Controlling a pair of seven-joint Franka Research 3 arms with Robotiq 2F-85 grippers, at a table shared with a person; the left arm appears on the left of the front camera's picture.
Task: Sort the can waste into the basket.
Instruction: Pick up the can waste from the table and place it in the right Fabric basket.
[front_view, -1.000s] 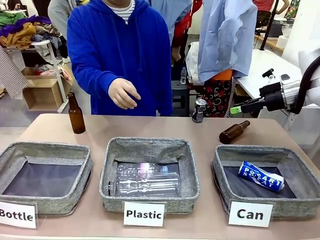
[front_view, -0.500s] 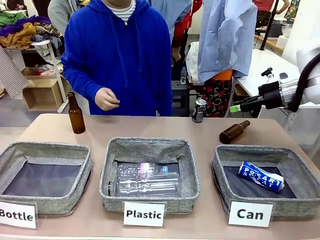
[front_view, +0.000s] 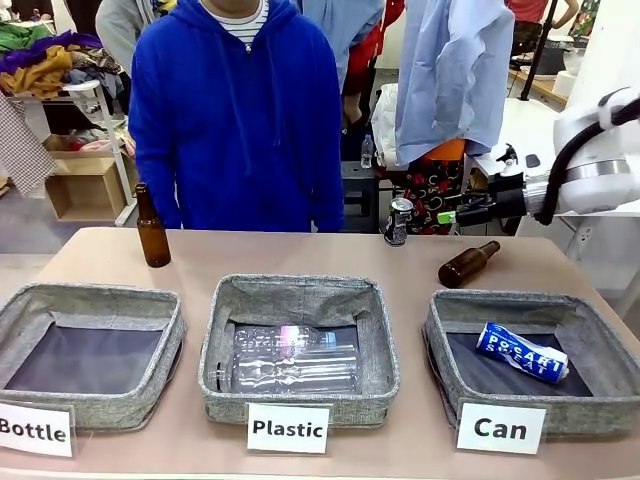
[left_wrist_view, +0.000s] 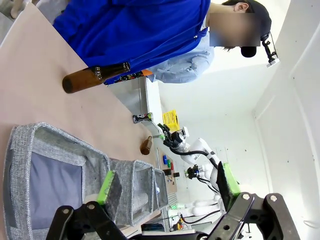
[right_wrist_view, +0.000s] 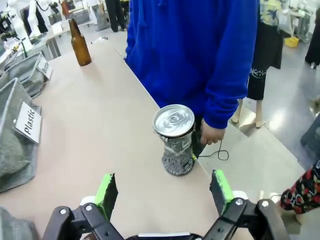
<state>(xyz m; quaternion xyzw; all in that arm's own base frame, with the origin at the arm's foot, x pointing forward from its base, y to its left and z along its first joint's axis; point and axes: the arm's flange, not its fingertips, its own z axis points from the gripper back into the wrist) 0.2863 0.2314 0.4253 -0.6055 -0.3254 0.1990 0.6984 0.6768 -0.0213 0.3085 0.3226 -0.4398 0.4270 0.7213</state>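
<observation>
A dark grey and silver can (front_view: 398, 220) stands upright at the table's far edge; the right wrist view has it dead ahead (right_wrist_view: 175, 140). My right gripper (front_view: 447, 216) hovers just to its right, above the table. It is open (right_wrist_view: 164, 192), and its green pads (right_wrist_view: 106, 194) stand wide apart short of the can. A blue Pocari Sweat can (front_view: 521, 351) lies in the grey basket (front_view: 530, 302) marked "Can". My left gripper (left_wrist_view: 167, 184) is open with nothing in it, off to the left of the "Bottle" basket (left_wrist_view: 30, 150).
One brown bottle (front_view: 467, 264) lies behind the Can basket and another (front_view: 152, 228) stands at the far left. The "Plastic" basket (front_view: 300, 292) holds clear bottles. The "Bottle" basket (front_view: 90, 298) is on the left. A person in a blue hoodie (front_view: 240, 110) stands at the far side.
My right gripper has moved left, closer to the dark can. The person's raised hand has dropped back out of sight.
</observation>
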